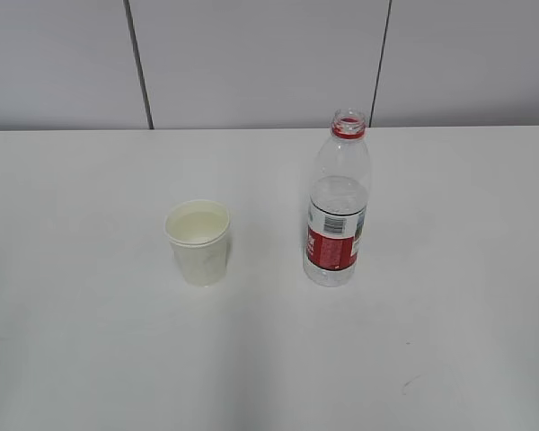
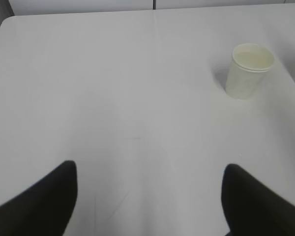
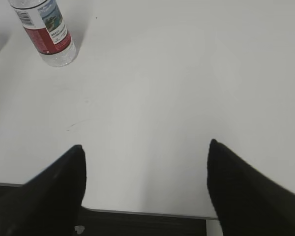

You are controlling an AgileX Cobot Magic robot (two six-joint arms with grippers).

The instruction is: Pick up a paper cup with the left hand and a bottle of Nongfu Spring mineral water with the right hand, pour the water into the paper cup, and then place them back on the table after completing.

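A white paper cup (image 1: 198, 241) stands upright on the white table (image 1: 90, 341), left of centre. It also shows in the left wrist view (image 2: 248, 70) at the upper right. An uncapped Nongfu Spring bottle (image 1: 337, 206) with a red label stands upright to its right, with clear water low inside. The bottle also shows in the right wrist view (image 3: 45, 30) at the upper left. My left gripper (image 2: 150, 169) is open and empty, far from the cup. My right gripper (image 3: 146, 150) is open and empty near the table's front edge. Neither arm shows in the exterior view.
A grey panelled wall (image 1: 251, 63) stands behind the table's far edge. The table's front edge (image 3: 147, 214) lies under my right gripper. Faint scuff marks (image 1: 409, 384) lie on the tabletop at the front right.
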